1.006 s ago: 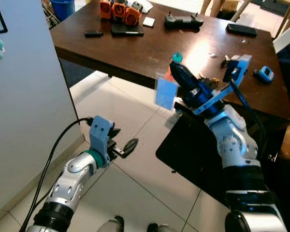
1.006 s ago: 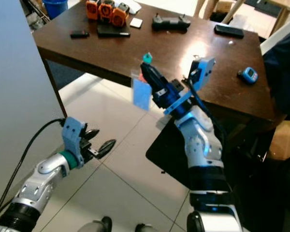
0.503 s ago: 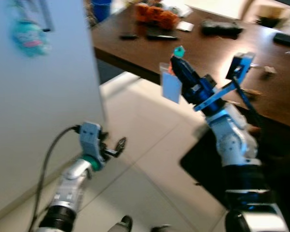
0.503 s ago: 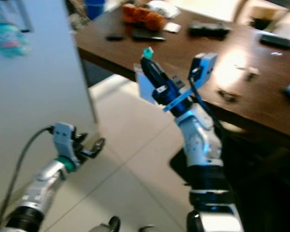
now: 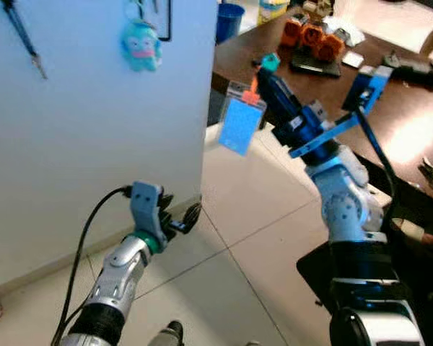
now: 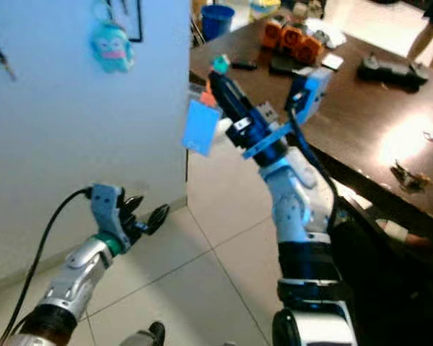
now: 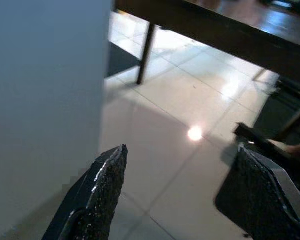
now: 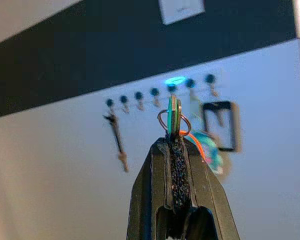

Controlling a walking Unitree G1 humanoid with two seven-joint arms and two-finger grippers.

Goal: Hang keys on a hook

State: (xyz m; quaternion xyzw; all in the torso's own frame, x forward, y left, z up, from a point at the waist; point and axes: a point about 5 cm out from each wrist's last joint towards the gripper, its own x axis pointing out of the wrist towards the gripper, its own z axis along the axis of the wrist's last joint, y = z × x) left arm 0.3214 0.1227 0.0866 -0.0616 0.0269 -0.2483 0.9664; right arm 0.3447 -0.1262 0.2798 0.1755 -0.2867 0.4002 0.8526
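Your right gripper [image 5: 265,72] holds the teal-headed key [image 8: 172,111] clenched in its jaws, blue tag [image 5: 239,125] dangling, raised toward the wall's hook row [image 8: 160,91]; your left gripper [image 5: 191,216] hangs low, jaws released.

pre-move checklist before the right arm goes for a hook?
1. Grip: right gripper shut on the green-headed key, ring visible at the fingertips: ok.
2. Blue tag dangles free below the key, apart from the wall panel: ok.
3. Row of hooks ahead of the fingers in the right wrist view: ok.
4. Free hook: several look bare; one holds a dark strap, others a plush charm and a black frame: ok.
5. Key lined up with one particular hook: cannot tell.
6. Left gripper low, open, away from the path: ok.
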